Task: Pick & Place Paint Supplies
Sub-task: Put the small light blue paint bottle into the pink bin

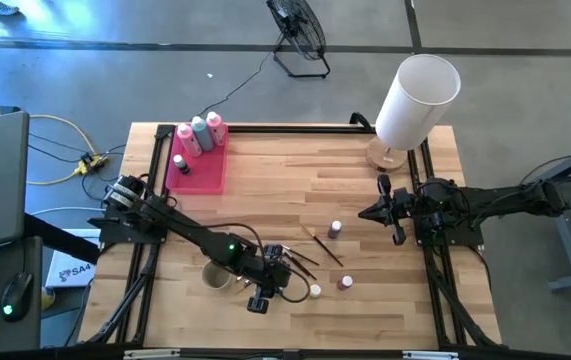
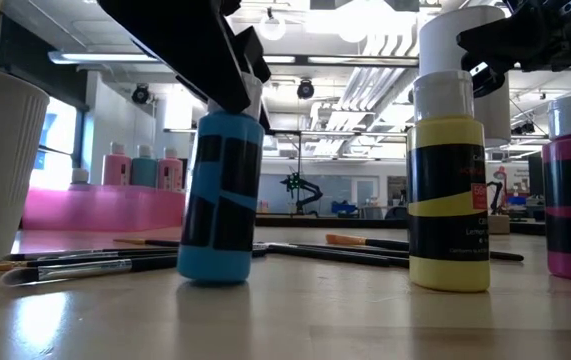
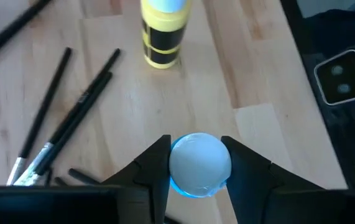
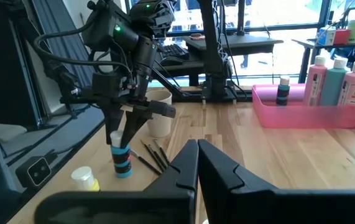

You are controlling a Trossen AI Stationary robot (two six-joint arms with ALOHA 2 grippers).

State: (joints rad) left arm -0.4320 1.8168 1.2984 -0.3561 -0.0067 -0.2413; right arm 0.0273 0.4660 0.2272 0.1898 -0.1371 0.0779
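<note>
Here the left end effector (image 3: pixel 199 171) clamps the blue paint pot (image 3: pixel 199 167) (standing upright).

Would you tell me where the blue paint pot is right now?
The blue paint pot stands at the table's front, between the left gripper's jaws, beside the brushes.

Robotics lab: framed wooden table (image 1: pixel 365 190), open industrial hall behind.

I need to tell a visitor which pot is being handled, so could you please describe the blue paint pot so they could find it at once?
Start at the white cup near the table's front left edge; beside it lie loose brushes. Among them stands the blue paint pot, with the left claw closed on its white cap. It is the only blue pot outside the pink tray, and the only one gripped; its yellow neighbour stands free.
</note>
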